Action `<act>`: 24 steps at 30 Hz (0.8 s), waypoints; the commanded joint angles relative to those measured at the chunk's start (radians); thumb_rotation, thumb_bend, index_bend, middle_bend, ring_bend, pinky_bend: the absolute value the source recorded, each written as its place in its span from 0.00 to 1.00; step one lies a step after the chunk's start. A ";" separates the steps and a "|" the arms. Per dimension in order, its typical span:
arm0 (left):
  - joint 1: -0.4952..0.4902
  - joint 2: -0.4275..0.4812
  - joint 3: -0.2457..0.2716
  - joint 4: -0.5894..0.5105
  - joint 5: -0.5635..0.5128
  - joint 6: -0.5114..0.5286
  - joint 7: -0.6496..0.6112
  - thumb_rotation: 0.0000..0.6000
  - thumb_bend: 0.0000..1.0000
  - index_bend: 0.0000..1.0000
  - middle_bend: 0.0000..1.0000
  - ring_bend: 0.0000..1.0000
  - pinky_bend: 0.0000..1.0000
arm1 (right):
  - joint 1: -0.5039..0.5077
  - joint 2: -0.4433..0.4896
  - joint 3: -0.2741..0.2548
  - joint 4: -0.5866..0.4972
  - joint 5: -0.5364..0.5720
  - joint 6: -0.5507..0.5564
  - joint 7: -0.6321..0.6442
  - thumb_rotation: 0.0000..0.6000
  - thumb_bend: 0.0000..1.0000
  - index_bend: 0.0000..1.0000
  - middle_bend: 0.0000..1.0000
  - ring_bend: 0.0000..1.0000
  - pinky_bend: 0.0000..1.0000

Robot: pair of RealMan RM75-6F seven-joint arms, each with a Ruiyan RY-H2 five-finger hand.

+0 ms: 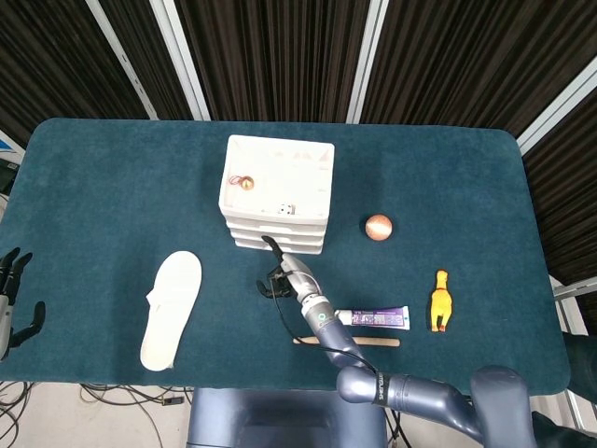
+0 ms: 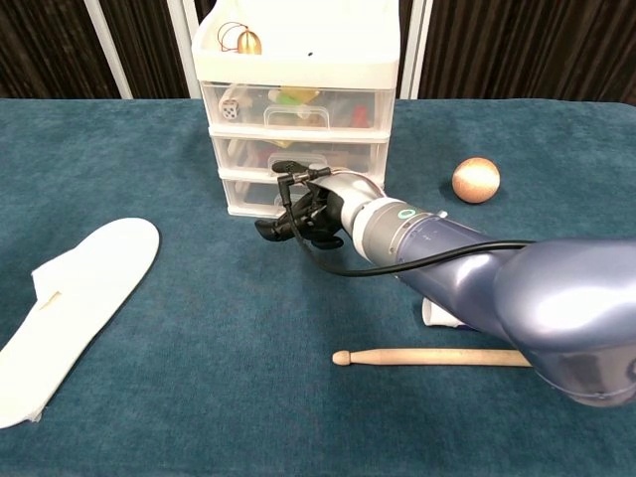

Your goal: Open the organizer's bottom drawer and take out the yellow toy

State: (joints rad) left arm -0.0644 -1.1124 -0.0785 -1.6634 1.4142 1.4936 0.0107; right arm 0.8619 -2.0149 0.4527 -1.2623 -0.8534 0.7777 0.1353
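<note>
The white three-drawer organizer stands at the table's middle back, and all its drawers look closed. My right hand hovers right in front of the bottom drawer. Its dark fingers are half curled and spread, one pointing up and the others pointing left. The hand hides the bottom drawer's handle, so contact cannot be judged. A yellow chicken toy lies on the cloth at the right. My left hand hangs open over the table's left edge.
A white insole lies at the front left. An orange ball sits right of the organizer. A toothpaste tube and a wooden drumstick lie beside my right forearm. A small bell rests on the organizer's top.
</note>
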 commanded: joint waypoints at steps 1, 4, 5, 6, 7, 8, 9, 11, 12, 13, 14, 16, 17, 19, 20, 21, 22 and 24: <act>0.000 0.001 0.000 -0.001 -0.001 -0.001 0.000 1.00 0.46 0.05 0.00 0.00 0.00 | 0.010 -0.007 0.005 0.008 0.001 -0.010 0.006 1.00 0.47 0.00 0.93 1.00 1.00; 0.000 0.001 -0.001 -0.002 -0.003 -0.001 0.000 1.00 0.46 0.05 0.00 0.00 0.00 | 0.015 -0.009 0.010 0.013 0.000 -0.010 0.008 1.00 0.47 0.00 0.93 1.00 1.00; 0.000 0.002 -0.001 -0.002 -0.003 -0.001 -0.001 1.00 0.46 0.05 0.00 0.00 0.00 | 0.017 -0.010 0.012 0.015 0.001 -0.011 0.009 1.00 0.47 0.00 0.93 1.00 1.00; 0.000 0.002 -0.001 -0.002 -0.003 -0.001 -0.001 1.00 0.46 0.05 0.00 0.00 0.00 | 0.018 -0.011 0.013 0.016 0.002 -0.011 0.009 1.00 0.47 0.00 0.92 1.00 1.00; 0.000 0.002 -0.001 -0.002 -0.004 -0.001 -0.001 1.00 0.46 0.05 0.00 0.00 0.00 | 0.020 -0.012 0.014 0.017 0.003 -0.012 0.010 1.00 0.47 0.00 0.93 1.00 1.00; 0.000 0.003 -0.002 -0.003 -0.004 -0.002 -0.001 1.00 0.46 0.05 0.00 0.00 0.00 | 0.021 -0.012 0.015 0.018 0.004 -0.013 0.010 1.00 0.47 0.00 0.93 1.00 1.00; 0.000 0.003 -0.001 -0.003 -0.005 -0.002 -0.001 1.00 0.46 0.05 0.00 0.00 0.00 | 0.022 -0.013 0.015 0.019 0.005 -0.014 0.010 1.00 0.47 0.00 0.92 1.00 1.00; 0.000 0.003 -0.002 -0.003 -0.006 -0.002 0.000 1.00 0.46 0.05 0.00 0.00 0.00 | 0.024 -0.014 0.016 0.023 0.010 -0.015 0.009 1.00 0.47 0.00 0.93 1.00 1.00; 0.000 0.003 -0.002 -0.003 -0.006 -0.002 0.000 1.00 0.46 0.05 0.00 0.00 0.00 | 0.025 -0.014 0.016 0.026 0.012 -0.016 0.009 1.00 0.47 0.00 0.92 1.00 1.00; 0.000 0.003 -0.002 -0.004 -0.007 -0.003 0.000 1.00 0.46 0.05 0.00 0.00 0.00 | 0.025 -0.015 0.016 0.028 0.015 -0.017 0.009 1.00 0.47 0.00 0.93 1.00 1.00; 0.000 0.003 -0.002 -0.004 -0.007 -0.003 0.000 1.00 0.46 0.05 0.00 0.00 0.00 | 0.026 -0.015 0.016 0.029 0.017 -0.020 0.010 1.00 0.47 0.00 0.93 1.00 1.00; 0.000 0.004 -0.002 -0.004 -0.008 -0.004 0.000 1.00 0.46 0.05 0.00 0.00 0.00 | 0.026 -0.013 0.015 0.031 0.020 -0.027 0.012 1.00 0.47 0.00 0.93 1.00 1.00; 0.000 0.004 -0.002 -0.005 -0.008 -0.004 0.001 1.00 0.46 0.05 0.00 0.00 0.00 | 0.027 -0.011 0.014 0.031 0.022 -0.032 0.013 1.00 0.47 0.00 0.93 1.00 1.00; 0.000 0.004 -0.002 -0.005 -0.009 -0.005 0.002 1.00 0.46 0.05 0.00 0.00 0.00 | 0.027 -0.007 0.013 0.030 0.023 -0.041 0.016 1.00 0.47 0.00 0.93 1.00 1.00; 0.000 0.004 -0.002 -0.006 -0.010 -0.005 0.003 1.00 0.46 0.05 0.00 0.00 0.00 | 0.027 -0.005 0.012 0.028 0.023 -0.045 0.018 1.00 0.47 0.00 0.93 1.00 1.00; 0.000 0.004 -0.002 -0.005 -0.010 -0.005 0.003 1.00 0.46 0.05 0.00 0.00 0.00 | 0.026 -0.002 0.013 0.026 0.023 -0.047 0.021 1.00 0.47 0.00 0.93 1.00 1.00; 0.000 0.004 -0.002 -0.006 -0.011 -0.005 0.004 1.00 0.46 0.05 0.00 0.00 0.00 | 0.026 0.000 0.013 0.024 0.021 -0.048 0.023 1.00 0.47 0.00 0.93 1.00 1.00; 0.000 0.004 -0.002 -0.007 -0.012 -0.006 0.004 1.00 0.46 0.05 0.00 0.00 0.00 | 0.024 0.004 0.011 0.019 0.016 -0.048 0.026 1.00 0.47 0.01 0.93 1.00 1.00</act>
State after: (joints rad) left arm -0.0642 -1.1083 -0.0808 -1.6699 1.4022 1.4879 0.0146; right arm 0.8870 -2.0128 0.4645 -1.2419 -0.8358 0.7295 0.1604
